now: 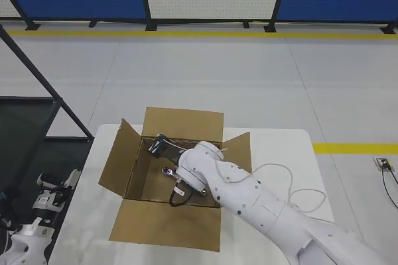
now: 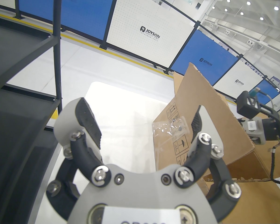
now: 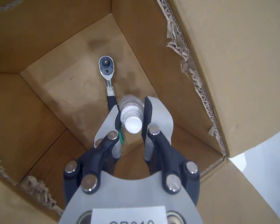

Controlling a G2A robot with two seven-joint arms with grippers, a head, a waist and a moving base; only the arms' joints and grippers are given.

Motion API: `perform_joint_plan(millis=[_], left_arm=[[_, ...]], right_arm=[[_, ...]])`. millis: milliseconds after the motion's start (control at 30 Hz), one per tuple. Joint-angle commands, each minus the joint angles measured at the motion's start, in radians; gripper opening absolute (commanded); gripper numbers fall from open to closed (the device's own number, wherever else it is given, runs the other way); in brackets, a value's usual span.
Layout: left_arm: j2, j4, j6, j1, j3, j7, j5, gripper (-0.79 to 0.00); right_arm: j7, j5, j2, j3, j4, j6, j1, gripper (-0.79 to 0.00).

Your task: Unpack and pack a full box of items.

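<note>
An open cardboard box [image 1: 172, 222] stands on the white table [image 1: 285, 159] with its flaps spread. My right arm [image 1: 205, 173] reaches down into it. Inside, my right gripper [image 3: 132, 107] is shut on a clear plastic bottle [image 3: 132, 123] with a white cap, held upright just above the box floor. A ratchet wrench [image 3: 106, 67] lies flat on the floor beyond the bottle, its head also showing in the top view as a ratchet wrench [image 1: 166, 171]. My left gripper [image 2: 140, 110] hangs open and empty off the table's left side, beside the box [image 2: 207, 117].
A black metal shelf frame [image 1: 26, 99] stands left of the table, close to the left arm [image 1: 53, 189]. A clear plastic pouch [image 2: 170, 127] is stuck to the box's outer wall. The box's torn cardboard edges [image 3: 189, 66] close in around the right gripper.
</note>
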Motion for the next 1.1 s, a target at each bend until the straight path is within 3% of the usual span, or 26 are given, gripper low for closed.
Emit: perform_joint_plan(millis=[0, 67, 100, 133, 267, 333, 433, 533, 767, 833, 900, 1067], left_arm=[[0.000, 0.000, 0.000, 0.000, 0.000, 0.000, 0.000, 0.000], [0.000, 0.000, 0.000, 0.000, 0.000, 0.000, 0.000, 0.000], [0.000, 0.000, 0.000, 0.000, 0.000, 0.000, 0.000, 0.000], [0.000, 0.000, 0.000, 0.000, 0.000, 0.000, 0.000, 0.000], [0.000, 0.000, 0.000, 0.000, 0.000, 0.000, 0.000, 0.000], [0.000, 0.000, 0.000, 0.000, 0.000, 0.000, 0.000, 0.000], [0.000, 0.000, 0.000, 0.000, 0.000, 0.000, 0.000, 0.000], [0.000, 0.000, 0.000, 0.000, 0.000, 0.000, 0.000, 0.000], [0.000, 0.000, 0.000, 0.000, 0.000, 0.000, 0.000, 0.000], [0.000, 0.000, 0.000, 0.000, 0.000, 0.000, 0.000, 0.000], [0.000, 0.000, 0.000, 0.000, 0.000, 0.000, 0.000, 0.000], [0.000, 0.000, 0.000, 0.000, 0.000, 0.000, 0.000, 0.000]], right_arm=[[-0.029, 0.001, -0.009, 0.004, 0.042, 0.005, -0.002, -0.785], [-0.056, 0.015, -0.017, 0.013, 0.069, -0.003, -0.007, -0.785], [-0.063, 0.014, -0.020, 0.016, 0.083, -0.006, -0.006, -0.711], [-0.070, 0.015, -0.022, 0.019, 0.092, -0.009, -0.006, -0.548], [-0.080, 0.013, -0.030, 0.033, 0.110, -0.025, -0.005, -0.406], [-0.081, 0.000, -0.031, 0.039, 0.101, -0.020, -0.006, -0.280], [-0.077, -0.026, -0.028, 0.050, 0.060, -0.003, -0.017, -0.219], [-0.059, -0.063, -0.017, 0.066, -0.014, 0.014, -0.040, -0.234], [0.040, -0.267, 0.057, 0.151, -0.420, 0.077, -0.186, -0.197], [0.088, -0.356, 0.087, 0.187, -0.577, 0.072, -0.257, -0.077], [0.128, -0.445, 0.113, 0.217, -0.736, 0.058, -0.333, -0.022], [0.141, -0.620, 0.154, 0.262, -1.025, -0.007, -0.500, 0.000]])
